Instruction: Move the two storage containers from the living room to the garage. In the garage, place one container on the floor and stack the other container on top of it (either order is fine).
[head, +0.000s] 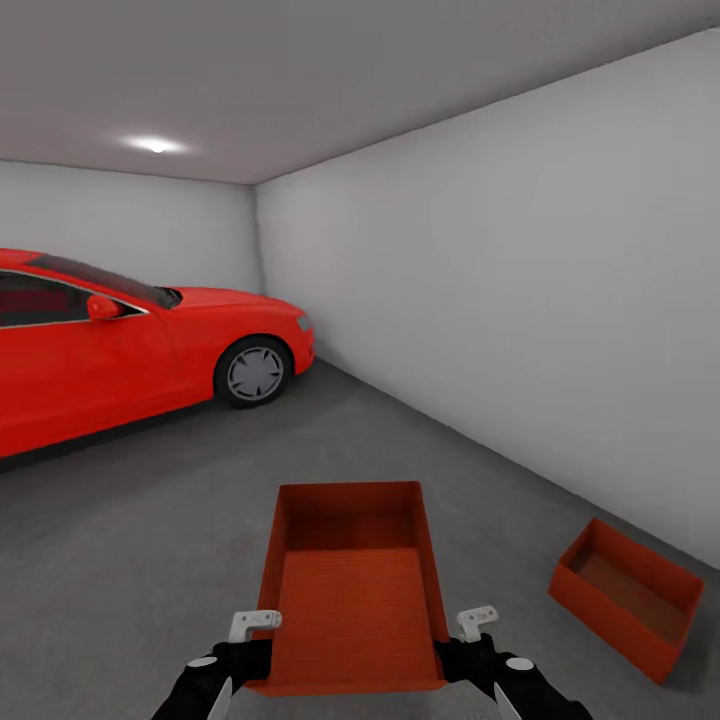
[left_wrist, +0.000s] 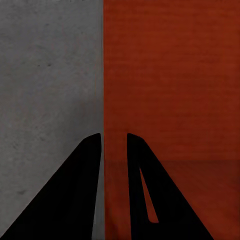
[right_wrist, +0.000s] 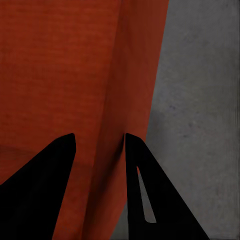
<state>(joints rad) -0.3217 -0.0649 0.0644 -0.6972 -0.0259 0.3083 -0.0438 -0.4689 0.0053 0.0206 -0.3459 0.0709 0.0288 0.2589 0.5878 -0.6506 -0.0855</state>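
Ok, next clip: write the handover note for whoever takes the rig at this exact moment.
Left gripper: shut on the held container's left wall.
Right gripper: shut on its right wall.
The held container is carried in front of the robot, above the concrete floor.
The second container sits on the floor to the right, near the white wall; red car at left.
Done: both bins are in the garage.
Left: turn right, stack the held one on the other.
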